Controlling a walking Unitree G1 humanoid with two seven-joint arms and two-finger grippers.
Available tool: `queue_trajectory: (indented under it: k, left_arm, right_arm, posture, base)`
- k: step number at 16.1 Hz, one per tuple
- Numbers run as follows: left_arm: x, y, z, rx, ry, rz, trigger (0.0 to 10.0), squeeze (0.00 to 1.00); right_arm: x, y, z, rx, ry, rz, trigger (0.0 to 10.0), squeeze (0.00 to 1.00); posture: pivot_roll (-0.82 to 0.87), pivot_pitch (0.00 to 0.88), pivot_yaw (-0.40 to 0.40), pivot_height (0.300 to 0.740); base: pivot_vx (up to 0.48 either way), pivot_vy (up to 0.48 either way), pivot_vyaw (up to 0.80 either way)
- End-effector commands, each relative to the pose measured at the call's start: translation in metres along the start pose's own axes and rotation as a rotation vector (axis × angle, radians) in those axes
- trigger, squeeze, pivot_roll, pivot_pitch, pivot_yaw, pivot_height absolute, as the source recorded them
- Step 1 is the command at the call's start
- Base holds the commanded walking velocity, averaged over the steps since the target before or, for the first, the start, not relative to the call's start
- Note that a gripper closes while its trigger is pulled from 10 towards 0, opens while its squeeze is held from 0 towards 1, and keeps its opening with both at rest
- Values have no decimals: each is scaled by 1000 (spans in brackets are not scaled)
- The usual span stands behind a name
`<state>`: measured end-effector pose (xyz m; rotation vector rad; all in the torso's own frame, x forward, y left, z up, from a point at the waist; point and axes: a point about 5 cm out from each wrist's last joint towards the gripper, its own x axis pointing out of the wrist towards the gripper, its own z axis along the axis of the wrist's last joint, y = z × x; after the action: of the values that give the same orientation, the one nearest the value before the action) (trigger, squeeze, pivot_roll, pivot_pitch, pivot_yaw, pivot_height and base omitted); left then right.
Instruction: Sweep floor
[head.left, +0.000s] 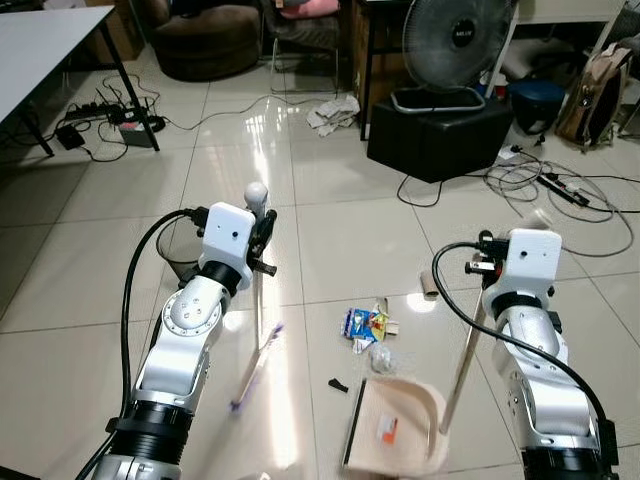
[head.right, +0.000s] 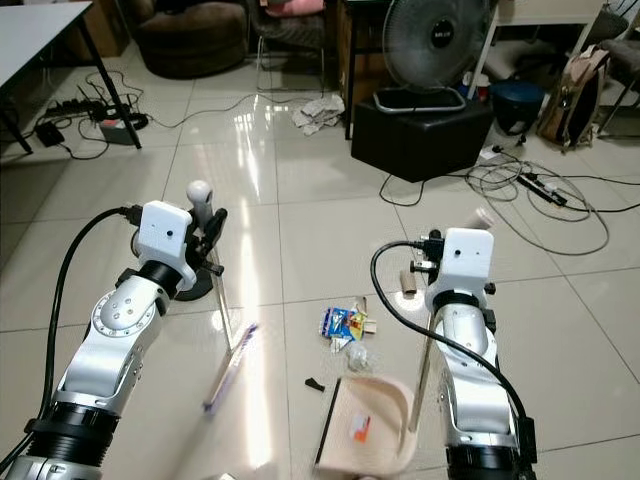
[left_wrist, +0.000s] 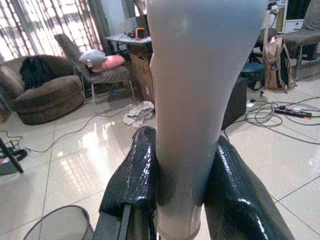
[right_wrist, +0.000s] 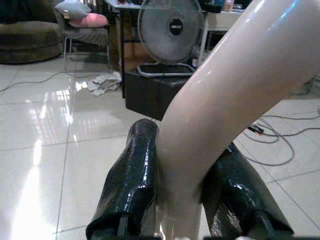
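Both your arms are raised forward: left gripper (head.left: 262, 232) clamped on the broom handle (head.left: 257, 262), right gripper (head.left: 487, 262) clamped on the dustpan handle (head.left: 462, 362), dustpan (head.left: 400, 425) resting on the floor beside the litter (head.left: 368, 325).

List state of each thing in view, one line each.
left gripper: shut on the broom handle
right gripper: shut on the dustpan handle
broom: held upright, purple head on the floor
dustpan: on the floor, an orange scrap inside
wrappers: loose on the tile just beyond the dustpan
fan: blades blurred, seems on
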<state>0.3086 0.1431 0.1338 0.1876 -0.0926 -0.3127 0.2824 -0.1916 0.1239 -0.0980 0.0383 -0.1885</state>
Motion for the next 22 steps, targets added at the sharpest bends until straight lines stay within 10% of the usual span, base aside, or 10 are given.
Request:
queue_trajectory:
  k: [1,22]
  left_arm:
    - [1,3,12,23,-52,1,10000,0]
    - [0,6,11,37,-35,8,10000,0]
  right_arm:
    - [2,2,8,4,-44,12,10000,0]
    - [3,1,3,8,-28,-4,10000,0]
  posture:
    - [1,53,51,740]
    - [10,69,62,740]
  base:
    - [319,0,0]
    - [164,0,-76]
